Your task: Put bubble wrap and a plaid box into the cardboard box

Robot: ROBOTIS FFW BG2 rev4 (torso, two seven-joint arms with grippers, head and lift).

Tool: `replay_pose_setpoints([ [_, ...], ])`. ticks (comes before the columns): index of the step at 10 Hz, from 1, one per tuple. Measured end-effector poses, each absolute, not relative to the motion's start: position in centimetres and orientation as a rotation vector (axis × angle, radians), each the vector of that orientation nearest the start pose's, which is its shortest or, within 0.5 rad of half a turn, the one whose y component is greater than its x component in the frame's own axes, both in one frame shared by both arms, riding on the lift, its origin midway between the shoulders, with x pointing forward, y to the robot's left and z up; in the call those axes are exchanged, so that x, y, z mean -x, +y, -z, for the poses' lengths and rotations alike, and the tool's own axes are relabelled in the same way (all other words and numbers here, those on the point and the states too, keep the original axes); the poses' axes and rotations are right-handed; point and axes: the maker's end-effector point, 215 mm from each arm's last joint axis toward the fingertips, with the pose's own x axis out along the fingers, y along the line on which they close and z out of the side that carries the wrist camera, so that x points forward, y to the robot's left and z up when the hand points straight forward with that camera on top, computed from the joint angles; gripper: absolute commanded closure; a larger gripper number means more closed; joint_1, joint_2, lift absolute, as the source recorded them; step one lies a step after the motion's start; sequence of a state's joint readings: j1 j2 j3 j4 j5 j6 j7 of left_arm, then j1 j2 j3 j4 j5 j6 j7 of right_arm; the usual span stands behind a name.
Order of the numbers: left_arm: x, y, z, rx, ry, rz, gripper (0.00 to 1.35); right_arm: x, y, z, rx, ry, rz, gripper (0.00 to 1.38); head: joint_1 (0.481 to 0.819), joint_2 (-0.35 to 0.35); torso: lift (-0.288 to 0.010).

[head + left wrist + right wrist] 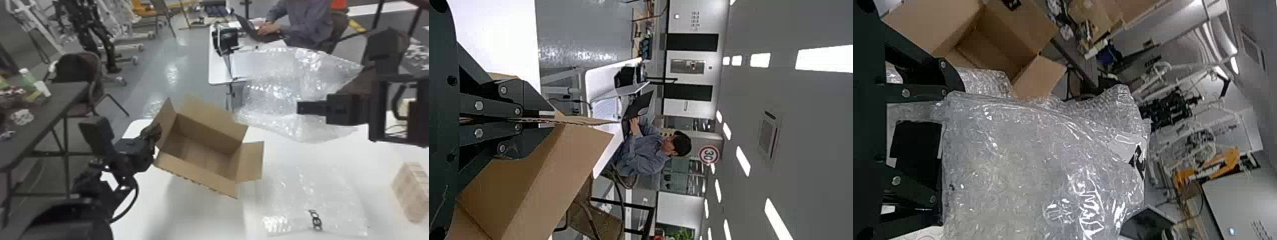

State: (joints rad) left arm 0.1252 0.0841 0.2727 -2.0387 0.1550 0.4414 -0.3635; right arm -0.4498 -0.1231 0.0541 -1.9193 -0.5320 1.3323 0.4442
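The left gripper (157, 128) pinches the left flap (166, 118) of the bare-floored cardboard box (204, 178), while the right gripper (300, 108) points left, shut, beside bubble wrap (281, 81).

Left claw (157, 130) pinched shut, right claw (300, 108) raised, pointing inward

1. Place: robotics lab or workshop.
2. Black legged machine (109, 51), robot-like, among wheeled white frames (127, 47).
3. White desk (215, 75), bearing laptop (641, 102).
4. Dark table (57, 99), cluttered.
5. Floor (156, 68): grey, glossy.
6. Ceiling lights (824, 59): bright, rectangular, several.
7. Orange equipment (1210, 167), near the frames.
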Motion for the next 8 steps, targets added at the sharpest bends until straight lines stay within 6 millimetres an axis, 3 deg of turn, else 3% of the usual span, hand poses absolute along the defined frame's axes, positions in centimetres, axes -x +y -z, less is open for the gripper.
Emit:
replay_pose_setpoints([
  [2, -54.5, 30.5, 26.8, 0.048, 0.066, 0.159, 1.23, -55.5, 2.0, 20.6, -0.247, 0.469, -1.092, 1.22, 0.574, 0.309, -0.108],
  [4, -54.5, 30.2, 27.0, 0.05, 0.068, 0.163, 1.23, -55.6, 6.3, 21.7, -0.265, 0.431, -1.242, 1.22, 0.571, 0.339, -0.108],
  [6, -54.6, 30.1, 27.1, 0.051, 0.07, 0.165, 1.23, -54.4, 9.0, 24.6, -0.389, 0.457, -1.342, 1.22, 0.592, 0.35, -0.108],
  [8, -54.6, 30.0, 27.2, 0.052, 0.072, 0.165, 1.23, -53.7, 10.2, 27.1, -0.506, 0.501, -1.366, 1.22, 0.612, 0.35, -0.108],
])
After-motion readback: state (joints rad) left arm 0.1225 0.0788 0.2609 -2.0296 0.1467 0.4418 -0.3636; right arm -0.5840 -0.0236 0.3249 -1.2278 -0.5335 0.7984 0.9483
